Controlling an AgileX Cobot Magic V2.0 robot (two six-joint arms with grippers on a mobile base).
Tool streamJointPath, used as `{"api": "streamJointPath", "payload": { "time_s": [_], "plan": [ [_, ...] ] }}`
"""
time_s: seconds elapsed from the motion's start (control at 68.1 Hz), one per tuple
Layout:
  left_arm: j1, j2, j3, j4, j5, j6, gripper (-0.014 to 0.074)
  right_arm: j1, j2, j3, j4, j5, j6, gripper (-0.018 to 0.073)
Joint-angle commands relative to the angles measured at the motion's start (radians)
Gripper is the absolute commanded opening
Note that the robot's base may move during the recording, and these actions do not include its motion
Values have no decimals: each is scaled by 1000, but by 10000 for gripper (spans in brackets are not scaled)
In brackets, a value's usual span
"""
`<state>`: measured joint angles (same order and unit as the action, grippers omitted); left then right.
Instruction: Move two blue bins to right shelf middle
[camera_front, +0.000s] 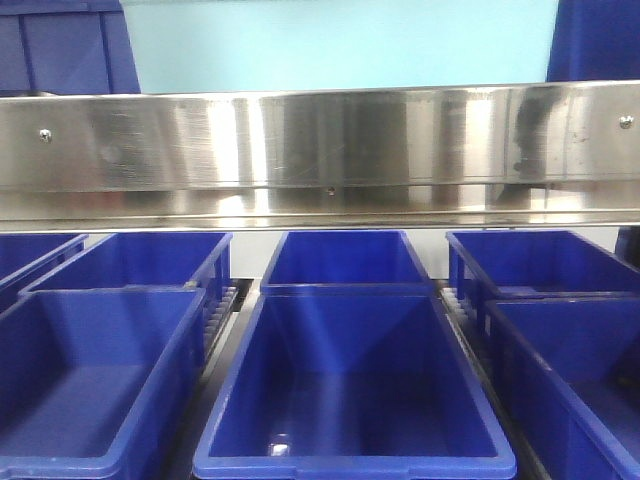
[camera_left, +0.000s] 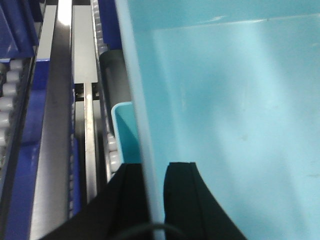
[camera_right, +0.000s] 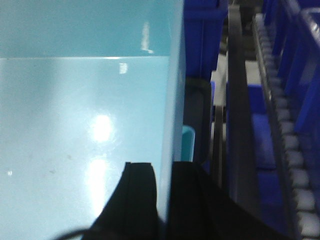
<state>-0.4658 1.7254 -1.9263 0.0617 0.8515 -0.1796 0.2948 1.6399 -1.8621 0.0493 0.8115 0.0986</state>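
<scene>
A light blue bin (camera_front: 340, 45) shows above the steel shelf rail in the front view. In the left wrist view its inside (camera_left: 225, 125) fills the right, and my left gripper (camera_left: 155, 175) is shut across its left wall, one black finger on each side. From the right wrist I see the bin's floor (camera_right: 75, 100), with my right gripper (camera_right: 164, 172) shut across its right wall. A second light blue rim (camera_left: 125, 130) sits just outside and below the left wall, and a similar piece (camera_right: 187, 142) shows on the right. Neither gripper appears in the front view.
A steel rail (camera_front: 320, 150) crosses the front view. Below it stand several dark blue bins (camera_front: 345, 390) in rows. More dark blue bins sit at the top corners (camera_front: 60, 45). Roller tracks (camera_left: 7, 90) (camera_right: 285, 125) and metal rails run beside the held bin.
</scene>
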Motion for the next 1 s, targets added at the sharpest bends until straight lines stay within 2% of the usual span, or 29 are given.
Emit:
{"api": "streamJointPath", "payload": {
  "time_s": [0.0, 0.308, 0.426, 0.47, 0.544, 0.558, 0.602, 0.676, 0.705, 0.852, 0.984],
  "plan": [
    [-16, -14, -10, -43, -5, 12, -111, 7, 9, -13, 66, -26, -8, -151],
    [-16, 13, -10, -28, 83, 12, -106, 5, 16, -13, 66, 63, -8, -151],
    [-16, 24, -10, -28, 108, 12, -23, 4, 22, -13, 57, 94, -8, -139],
    [-16, 24, -10, -28, 109, 12, 39, 4, 22, -13, 55, 105, -8, -94],
    [-16, 24, -10, -28, 109, 12, 203, 4, 22, -13, 55, 124, -8, 74],
    [-16, 24, -10, -28, 111, 12, 221, 4, 22, -13, 55, 129, -8, 115],
    [-16, 22, -10, -28, 111, 12, 373, 4, 22, -13, 55, 137, -8, 272],
    [-16, 16, -10, -28, 111, 12, 577, 4, 22, -13, 52, 151, -8, 508],
    [-16, 11, -10, -28, 111, 12, 630, 4, 22, -13, 52, 156, -8, 584],
    [-16, -27, -10, 9, 137, 12, 521, 4, -8, -13, 51, 182, -8, 568],
    [-15, -70, -10, 63, 214, 12, 519, 4, -44, -13, 34, 202, -8, 568]
  ]
}}
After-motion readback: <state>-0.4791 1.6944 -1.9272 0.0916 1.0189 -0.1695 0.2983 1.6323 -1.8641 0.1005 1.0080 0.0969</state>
